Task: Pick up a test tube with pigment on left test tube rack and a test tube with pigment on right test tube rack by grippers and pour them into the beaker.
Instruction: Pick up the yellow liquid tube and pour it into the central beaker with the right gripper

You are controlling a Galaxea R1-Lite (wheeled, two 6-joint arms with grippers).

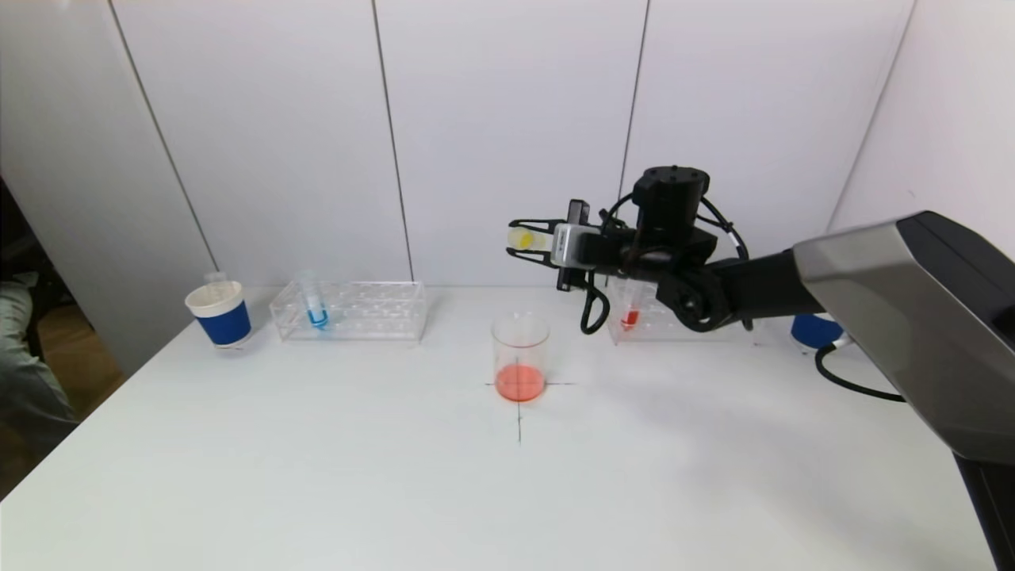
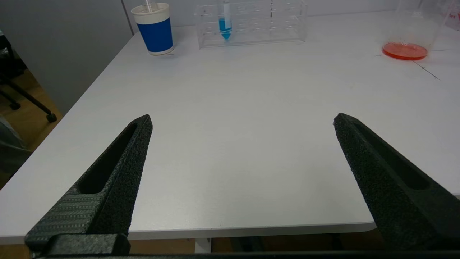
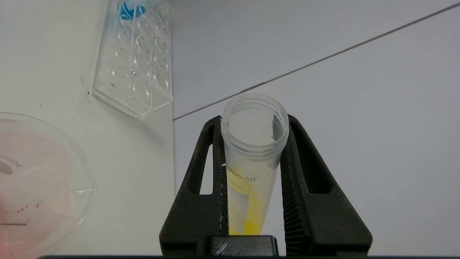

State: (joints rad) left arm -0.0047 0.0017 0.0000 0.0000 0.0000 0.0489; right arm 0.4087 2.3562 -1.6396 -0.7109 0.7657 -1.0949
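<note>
Yellow-pigment test tube (image 3: 253, 162) is gripped by right hand (image 1: 525, 238), held tilted above the beaker (image 1: 520, 357); left hand (image 2: 240, 144) is parked, spread wide.

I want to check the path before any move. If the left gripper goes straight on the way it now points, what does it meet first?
The way looks free at first: the open left gripper points across bare table. Far ahead stands the clear rack holding the blue tube, probably the first thing met, though depth is unclear.
</note>
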